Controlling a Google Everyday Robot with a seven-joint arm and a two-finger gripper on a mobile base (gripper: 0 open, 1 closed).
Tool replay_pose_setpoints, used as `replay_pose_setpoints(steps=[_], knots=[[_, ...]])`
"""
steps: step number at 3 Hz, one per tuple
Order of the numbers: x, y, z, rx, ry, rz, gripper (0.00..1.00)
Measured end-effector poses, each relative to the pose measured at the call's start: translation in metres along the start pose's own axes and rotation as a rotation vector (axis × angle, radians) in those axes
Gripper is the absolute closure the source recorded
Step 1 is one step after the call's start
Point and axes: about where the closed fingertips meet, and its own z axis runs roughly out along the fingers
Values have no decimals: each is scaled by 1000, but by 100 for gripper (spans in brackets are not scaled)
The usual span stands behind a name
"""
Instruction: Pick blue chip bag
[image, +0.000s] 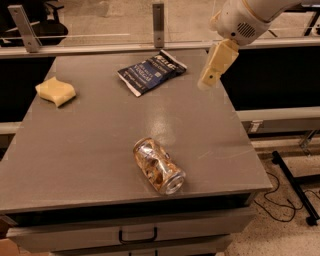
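Observation:
The blue chip bag (151, 71) lies flat on the far middle of the grey table (100, 135), dark navy with white lettering. My gripper (209, 80) hangs from the cream arm (242, 22) at the upper right, above the table's far right part. It is to the right of the bag, apart from it, and holds nothing that I can see.
A shiny gold-brown can (158, 165) lies on its side near the front middle. A pale yellow sponge-like block (56, 91) sits at the far left. Metal posts (158, 17) and a rail run behind the table. A drawer handle (137, 234) is below the front edge.

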Motion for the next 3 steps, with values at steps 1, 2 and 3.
replay_pose_setpoints(steps=[1,2,3], knots=[[0,0,0,0,0,0,0],[-3,-10,23,10,-51,58,0],[-9,-37,71,18,-148,145,0]])
